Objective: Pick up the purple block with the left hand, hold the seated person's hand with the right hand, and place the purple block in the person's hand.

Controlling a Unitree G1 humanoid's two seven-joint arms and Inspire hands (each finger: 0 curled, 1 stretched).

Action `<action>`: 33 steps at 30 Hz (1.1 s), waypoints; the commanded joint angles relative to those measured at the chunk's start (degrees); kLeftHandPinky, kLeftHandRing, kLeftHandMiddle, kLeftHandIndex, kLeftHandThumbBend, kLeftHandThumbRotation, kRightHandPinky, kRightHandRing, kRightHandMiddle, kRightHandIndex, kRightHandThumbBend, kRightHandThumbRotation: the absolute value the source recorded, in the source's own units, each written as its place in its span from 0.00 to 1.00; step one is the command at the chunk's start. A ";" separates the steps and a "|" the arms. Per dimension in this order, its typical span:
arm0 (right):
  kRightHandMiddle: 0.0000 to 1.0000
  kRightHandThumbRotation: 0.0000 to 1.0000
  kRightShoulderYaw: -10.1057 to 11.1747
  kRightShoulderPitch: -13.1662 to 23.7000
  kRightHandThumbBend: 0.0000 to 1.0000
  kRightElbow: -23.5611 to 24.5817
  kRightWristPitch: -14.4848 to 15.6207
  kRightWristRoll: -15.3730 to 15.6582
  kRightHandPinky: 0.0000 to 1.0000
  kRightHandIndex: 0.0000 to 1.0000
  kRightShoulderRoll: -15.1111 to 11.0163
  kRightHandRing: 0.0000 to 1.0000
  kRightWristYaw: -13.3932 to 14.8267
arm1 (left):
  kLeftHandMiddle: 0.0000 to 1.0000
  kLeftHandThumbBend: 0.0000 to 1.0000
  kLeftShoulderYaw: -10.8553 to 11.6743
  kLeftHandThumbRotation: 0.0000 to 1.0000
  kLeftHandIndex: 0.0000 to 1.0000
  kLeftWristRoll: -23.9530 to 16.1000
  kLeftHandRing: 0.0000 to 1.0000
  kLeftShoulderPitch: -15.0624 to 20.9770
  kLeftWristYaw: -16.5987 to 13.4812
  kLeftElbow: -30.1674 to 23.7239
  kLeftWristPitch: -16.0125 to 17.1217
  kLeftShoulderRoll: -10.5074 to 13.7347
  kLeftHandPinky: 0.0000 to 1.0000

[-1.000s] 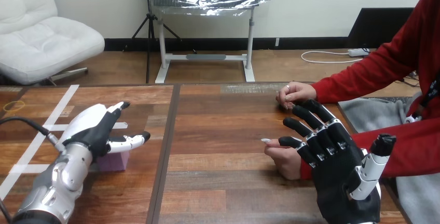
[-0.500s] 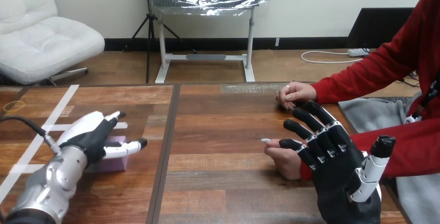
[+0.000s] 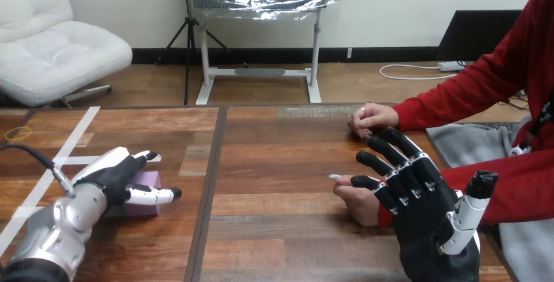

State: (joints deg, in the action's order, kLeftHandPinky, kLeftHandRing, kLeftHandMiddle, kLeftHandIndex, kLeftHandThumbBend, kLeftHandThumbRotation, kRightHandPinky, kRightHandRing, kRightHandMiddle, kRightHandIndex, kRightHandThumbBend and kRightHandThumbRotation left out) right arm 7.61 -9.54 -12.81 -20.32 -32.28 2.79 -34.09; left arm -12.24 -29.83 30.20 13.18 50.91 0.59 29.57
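Observation:
The purple block (image 3: 149, 181) lies on the table (image 3: 274, 164) at the left. My left hand (image 3: 112, 176) is low over it and open: the fingers reach past its far side and the thumb stretches along its near side. I cannot tell whether they touch it. My right hand (image 3: 423, 211) stands open at the right with straight, spread fingers, just in front of the person's nearer hand (image 3: 356, 198), which rests on the table. I cannot tell whether the two touch. The person's farther hand (image 3: 370, 117) rests on the table behind.
White tape strips (image 3: 73, 140) cross the table's left part. A dark seam (image 3: 210, 177) runs front to back between the two table halves. The person's red sleeves (image 3: 470, 99) lie along the right edge.
My left hand has come down and back toward me, from above the purple block to straddling it. My right hand and the person's hands have stayed still.

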 commanded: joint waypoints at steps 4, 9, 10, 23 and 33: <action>0.78 0.94 -0.18 1.88 1.00 3.38 -0.99 0.65 0.59 0.76 1.07 0.75 0.48 | 0.96 0.58 0.51 0.26 0.94 1.39 0.97 4.12 2.90 -5.28 -2.57 1.73 1.00; 0.78 0.93 -0.23 1.88 1.00 3.46 -0.91 0.59 0.59 0.77 1.04 0.75 0.38 | 0.95 0.56 0.66 0.18 0.93 1.72 0.97 4.10 4.87 -6.71 -4.49 1.79 1.00; 0.78 0.93 -0.25 1.86 1.00 3.50 -0.91 0.59 0.59 0.77 1.03 0.75 0.36 | 0.95 0.56 0.72 0.16 0.92 1.81 0.97 4.03 5.17 -7.07 -4.88 1.80 1.00; 0.78 0.93 -0.38 1.74 1.00 3.78 -0.87 0.92 0.59 0.77 1.10 0.75 0.70 | 0.93 0.59 -0.05 0.03 0.90 0.89 0.94 3.89 7.67 -11.64 -11.90 2.05 0.91; 0.78 0.93 -0.50 1.61 1.00 3.77 -1.03 1.07 0.59 0.77 1.22 0.75 0.68 | 0.89 0.69 -1.13 0.00 0.86 -1.05 0.86 3.90 7.23 -12.94 -14.51 1.93 0.69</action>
State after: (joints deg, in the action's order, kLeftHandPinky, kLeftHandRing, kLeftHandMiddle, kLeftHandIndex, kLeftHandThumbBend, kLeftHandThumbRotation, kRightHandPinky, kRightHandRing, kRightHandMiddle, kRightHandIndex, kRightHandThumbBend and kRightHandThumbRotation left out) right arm 7.51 -9.70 -12.00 -20.33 -31.37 2.86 -33.43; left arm -12.53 -29.87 30.22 20.81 41.63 -13.16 29.85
